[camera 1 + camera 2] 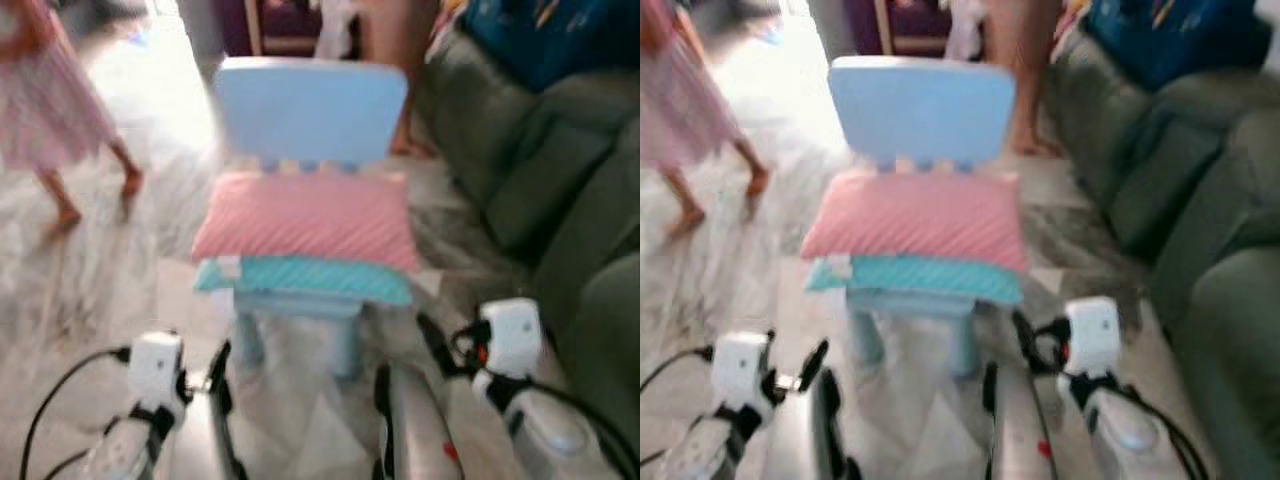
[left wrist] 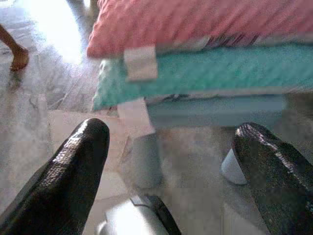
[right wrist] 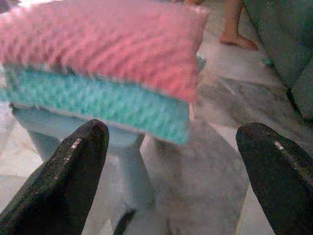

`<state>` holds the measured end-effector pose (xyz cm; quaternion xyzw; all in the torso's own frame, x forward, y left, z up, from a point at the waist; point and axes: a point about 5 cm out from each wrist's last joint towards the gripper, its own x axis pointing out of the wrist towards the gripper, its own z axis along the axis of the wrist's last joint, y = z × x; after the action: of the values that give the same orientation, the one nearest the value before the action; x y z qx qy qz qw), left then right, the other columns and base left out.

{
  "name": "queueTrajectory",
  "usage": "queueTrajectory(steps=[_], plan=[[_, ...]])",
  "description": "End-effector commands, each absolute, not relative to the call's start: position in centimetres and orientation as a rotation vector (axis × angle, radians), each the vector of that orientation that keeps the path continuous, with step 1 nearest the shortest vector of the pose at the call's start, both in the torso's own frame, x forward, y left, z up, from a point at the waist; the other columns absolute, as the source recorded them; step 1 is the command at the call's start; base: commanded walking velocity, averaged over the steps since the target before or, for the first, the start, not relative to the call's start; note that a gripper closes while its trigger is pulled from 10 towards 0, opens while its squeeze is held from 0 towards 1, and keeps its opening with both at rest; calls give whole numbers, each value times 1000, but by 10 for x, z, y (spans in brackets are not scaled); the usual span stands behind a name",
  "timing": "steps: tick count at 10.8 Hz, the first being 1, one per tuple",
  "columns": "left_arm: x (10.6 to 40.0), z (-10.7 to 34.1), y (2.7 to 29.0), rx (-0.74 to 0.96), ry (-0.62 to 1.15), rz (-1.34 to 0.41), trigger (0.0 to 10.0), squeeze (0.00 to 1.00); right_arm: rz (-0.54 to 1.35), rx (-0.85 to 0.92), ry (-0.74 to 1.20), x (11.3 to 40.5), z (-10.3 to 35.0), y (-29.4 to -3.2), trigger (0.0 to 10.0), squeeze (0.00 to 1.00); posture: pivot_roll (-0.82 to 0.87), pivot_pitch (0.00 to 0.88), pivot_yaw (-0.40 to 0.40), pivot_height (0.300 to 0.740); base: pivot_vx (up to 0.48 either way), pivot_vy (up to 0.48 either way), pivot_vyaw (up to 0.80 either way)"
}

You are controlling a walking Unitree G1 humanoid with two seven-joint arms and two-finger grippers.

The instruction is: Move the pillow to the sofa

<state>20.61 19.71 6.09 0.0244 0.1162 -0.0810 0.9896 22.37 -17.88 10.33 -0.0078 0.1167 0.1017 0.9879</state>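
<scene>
Pink pillow (image 1: pixel 305 218) stacked on teal pillow (image 1: pixel 305 280), both across the blue chair (image 1: pixel 308 110) seat; sofa (image 1: pixel 560 190) apparently just right; left gripper (image 2: pixel 171 166) and right gripper (image 3: pixel 171 166) spread wide, holding nothing, short of chair's front edge.

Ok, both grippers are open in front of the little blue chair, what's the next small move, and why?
Probably reach both arms forward and up: the left gripper and right gripper sit open, below and short of the pink quilted pillow, which lies atop a teal pillow on the light blue plastic chair.
</scene>
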Motion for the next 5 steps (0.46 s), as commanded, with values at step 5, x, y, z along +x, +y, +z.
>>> queueTrajectory(steps=[5], plan=[[214, 69, 204, 142, 187, -117, 10000, 0, 204, -21, 222, 227, 104, -178, 10000, 0, -189, 172, -9, 365, 0, 0, 0]])
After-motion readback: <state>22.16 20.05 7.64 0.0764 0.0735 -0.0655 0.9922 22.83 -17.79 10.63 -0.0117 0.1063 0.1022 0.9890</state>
